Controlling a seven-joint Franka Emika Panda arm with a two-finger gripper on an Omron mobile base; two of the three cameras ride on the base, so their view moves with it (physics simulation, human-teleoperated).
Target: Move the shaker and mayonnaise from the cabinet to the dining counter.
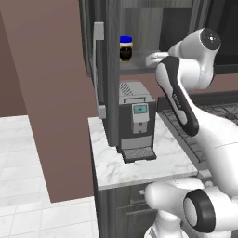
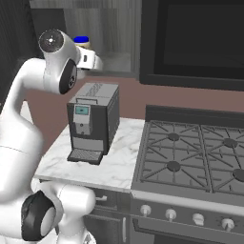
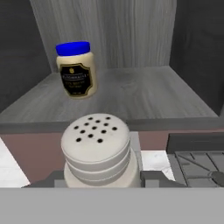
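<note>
A: Where is the shaker (image 3: 97, 151)?

B: Low in the centre of the hand view, its perforated white cap facing the camera. The jaws (image 3: 103, 177) pinch its body from both sides, just in front of the cabinet (image 3: 131, 94) shelf edge.

A: And the mayonnaise (image 3: 76, 70)?

B: Upright on the grey shelf, upper left of the hand view, well behind the shaker and apart from it (blue lid on, dark label toward us). In the left base view it shows at top centre (image 1: 126, 49), beside the open cabinet door (image 1: 104, 69).

A: What sits below?

B: A coffee machine (image 1: 135, 121) on the marble surface (image 1: 139, 162), and a stove (image 2: 190, 157) in the right half of the right base view.
</note>
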